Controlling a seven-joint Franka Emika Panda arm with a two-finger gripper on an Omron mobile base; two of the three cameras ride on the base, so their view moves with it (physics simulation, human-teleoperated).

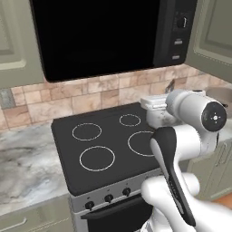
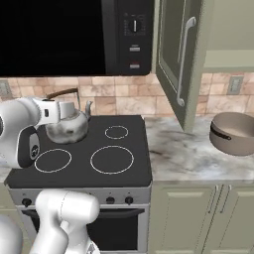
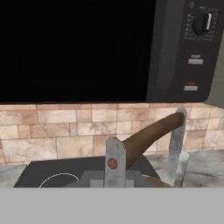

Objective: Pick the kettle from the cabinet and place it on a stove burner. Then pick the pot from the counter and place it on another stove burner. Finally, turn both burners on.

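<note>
Kettle [image 2: 68, 128] hangs by its handle from the clenched tool [image 3: 144, 151] over the cooktop [image 2: 84, 171].

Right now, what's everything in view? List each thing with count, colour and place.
kettle: one, shiny silver with brown handle, over the cooktop's back left, handle in the pincer.
stove burners: four white rings on the black cooktop.
pot: one, taupe-brown, on the counter right of the stove.
counter: grey-white marbled, both sides of the stove.
cabinet: olive-green, door open, right of the microwave.
microwave: one, black, above the stove.
knobs: dark, on the stove front.
pincer: one, shut on the kettle's handle.
</note>
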